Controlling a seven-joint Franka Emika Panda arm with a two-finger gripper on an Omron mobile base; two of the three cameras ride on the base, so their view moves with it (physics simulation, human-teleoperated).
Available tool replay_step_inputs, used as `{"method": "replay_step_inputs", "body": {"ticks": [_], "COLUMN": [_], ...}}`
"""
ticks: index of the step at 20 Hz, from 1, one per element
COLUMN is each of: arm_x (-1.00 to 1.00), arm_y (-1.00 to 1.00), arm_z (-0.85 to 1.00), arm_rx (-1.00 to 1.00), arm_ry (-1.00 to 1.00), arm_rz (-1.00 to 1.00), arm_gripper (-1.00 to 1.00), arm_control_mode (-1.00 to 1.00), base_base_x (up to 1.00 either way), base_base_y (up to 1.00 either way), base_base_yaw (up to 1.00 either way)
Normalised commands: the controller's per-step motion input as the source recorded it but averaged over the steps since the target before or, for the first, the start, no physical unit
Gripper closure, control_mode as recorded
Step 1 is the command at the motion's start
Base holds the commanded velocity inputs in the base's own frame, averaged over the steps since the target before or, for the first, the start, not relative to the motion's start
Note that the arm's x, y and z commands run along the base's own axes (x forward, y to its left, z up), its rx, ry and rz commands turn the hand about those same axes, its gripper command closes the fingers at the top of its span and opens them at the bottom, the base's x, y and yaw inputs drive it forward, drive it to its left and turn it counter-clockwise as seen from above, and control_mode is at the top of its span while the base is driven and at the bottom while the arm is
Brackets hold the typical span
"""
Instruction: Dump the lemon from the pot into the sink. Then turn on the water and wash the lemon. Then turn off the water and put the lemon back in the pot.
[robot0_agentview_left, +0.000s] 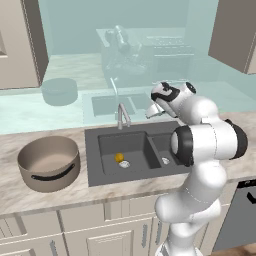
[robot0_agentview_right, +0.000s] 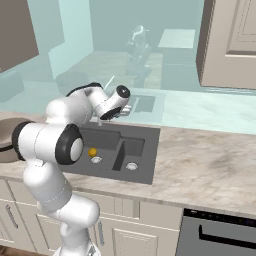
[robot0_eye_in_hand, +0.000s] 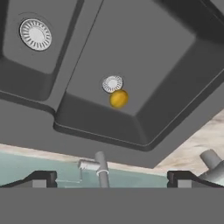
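The lemon (robot0_agentview_left: 119, 157) lies on the floor of the sink's (robot0_agentview_left: 95, 150) larger basin, right beside the silver drain (robot0_agentview_left: 124, 164). In the hand view the lemon (robot0_eye_in_hand: 118, 99) touches that drain's (robot0_eye_in_hand: 112, 84) edge. The taupe pot (robot0_agentview_left: 47, 162) stands upright on the counter left of the sink, with nothing showing inside it. My gripper (robot0_eye_in_hand: 112, 179) hovers over the sink's back edge near the faucet (robot0_agentview_left: 121, 116) and looks down into the basin. It is open, its tips wide apart, and nothing is between them. The faucet spout (robot0_eye_in_hand: 101, 168) shows between the tips.
The smaller basin with its own drain (robot0_eye_in_hand: 35, 34) lies right of the big one. Bare marble counter (robot0_agentview_right: 200, 165) stretches to the right, above a dark appliance front (robot0_agentview_right: 220, 235). A teal mirrored wall rises behind the sink, and wall cabinets (robot0_agentview_right: 230, 40) hang above.
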Motion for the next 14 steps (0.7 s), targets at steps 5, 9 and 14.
{"method": "replay_step_inputs", "body": {"ticks": [5, 9, 14], "arm_x": [0.34, 0.46, 0.52], "arm_y": [0.35, 0.32, 0.21], "arm_z": [-0.16, -0.28, -0.33], "arm_rx": [0.09, 0.04, 0.02], "arm_ry": [0.0, 0.0, 0.03], "arm_rz": [0.0, -0.01, -0.02], "arm_gripper": [-1.0, -1.0, -1.0], "arm_control_mode": [-1.0, -1.0, -1.0], "base_base_x": [0.0, 0.0, 0.0], "base_base_y": [0.0, 0.0, 0.0], "base_base_yaw": [0.0, 0.0, 0.0]}}
